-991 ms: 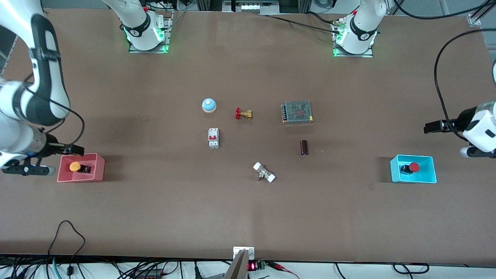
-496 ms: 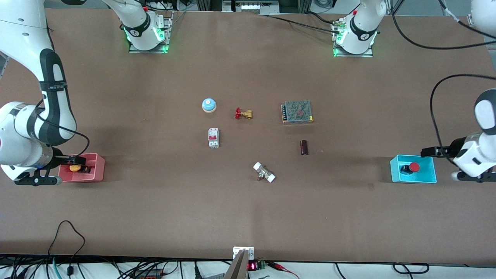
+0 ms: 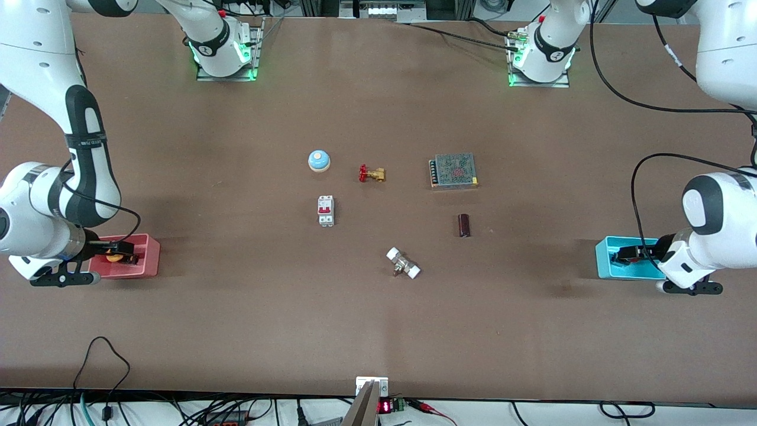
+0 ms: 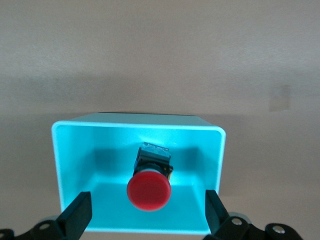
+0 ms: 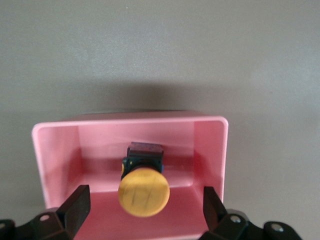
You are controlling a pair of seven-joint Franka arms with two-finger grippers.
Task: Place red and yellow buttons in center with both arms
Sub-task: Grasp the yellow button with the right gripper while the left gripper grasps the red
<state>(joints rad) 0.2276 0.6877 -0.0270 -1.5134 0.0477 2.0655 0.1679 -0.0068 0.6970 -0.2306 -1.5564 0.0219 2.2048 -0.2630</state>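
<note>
I had two sets of jaws, and both were open wide. There were two buttons, one red and one yellow, and two bins, one blue and one pink. My left jaws [image 4: 146, 212] hung over the blue bin [image 4: 62, 165] at the left arm's end of the counter [image 3: 378, 331]. The red button [image 4: 149, 189] lay on its side in that bin, right between my two left fingers [image 4: 77, 212], with its black body pointing away from me. I was not touching it. My right jaws [image 5: 145, 210] hung over the pink bin [image 5: 47, 160] at the right arm's end. The yellow button [image 5: 143, 191] lay in that bin the same way, between my right fingers [image 5: 75, 205], not touched. The middle of the counter had one blue bell [image 3: 319, 160], one red-handled valve [image 3: 371, 174], one white breaker [image 3: 326, 210], one mesh box [image 3: 453, 170], one dark tube [image 3: 464, 225] and one white-ended fitting [image 3: 403, 263].
</note>
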